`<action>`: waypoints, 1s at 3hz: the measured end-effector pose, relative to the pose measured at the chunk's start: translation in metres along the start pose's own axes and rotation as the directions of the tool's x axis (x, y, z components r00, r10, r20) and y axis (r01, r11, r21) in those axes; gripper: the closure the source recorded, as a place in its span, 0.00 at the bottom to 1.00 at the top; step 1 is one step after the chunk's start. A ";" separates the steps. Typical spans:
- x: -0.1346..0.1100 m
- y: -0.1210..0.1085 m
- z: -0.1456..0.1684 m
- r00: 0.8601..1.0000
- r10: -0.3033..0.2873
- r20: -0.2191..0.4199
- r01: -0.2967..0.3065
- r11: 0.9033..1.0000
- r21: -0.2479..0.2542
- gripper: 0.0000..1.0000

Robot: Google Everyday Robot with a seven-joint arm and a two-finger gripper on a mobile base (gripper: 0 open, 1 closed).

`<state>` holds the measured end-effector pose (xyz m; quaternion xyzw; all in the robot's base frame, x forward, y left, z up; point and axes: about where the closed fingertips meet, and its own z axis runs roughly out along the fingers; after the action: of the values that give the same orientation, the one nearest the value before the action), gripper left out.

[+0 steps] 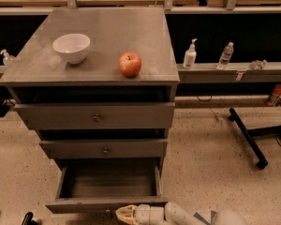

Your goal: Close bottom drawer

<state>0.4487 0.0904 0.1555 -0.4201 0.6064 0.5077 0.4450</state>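
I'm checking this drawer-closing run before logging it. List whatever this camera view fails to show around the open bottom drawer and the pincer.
- bottom drawer: its front face, with the knob, shows only as a narrow strip, because the camera view looks down onto the panel's top edge.
- pincer: it sits low, in front of that drawer. Whether it touches the panel cannot be made out.
- arm: mostly cut off by the bottom edge of the picture.

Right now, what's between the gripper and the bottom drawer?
Nothing shows: in the camera view the gripper sits right by the front of the bottom drawer.
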 end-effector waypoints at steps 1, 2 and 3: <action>0.008 -0.020 0.006 1.000 0.025 0.018 -0.026 0.999 0.028 1.00; 0.008 -0.019 0.005 1.000 0.025 0.018 -0.026 0.999 0.028 1.00; 0.000 -0.040 -0.002 0.997 -0.006 0.071 0.002 0.998 0.056 1.00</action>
<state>0.4867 0.0830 0.1457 -0.3906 0.6031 0.5044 0.4789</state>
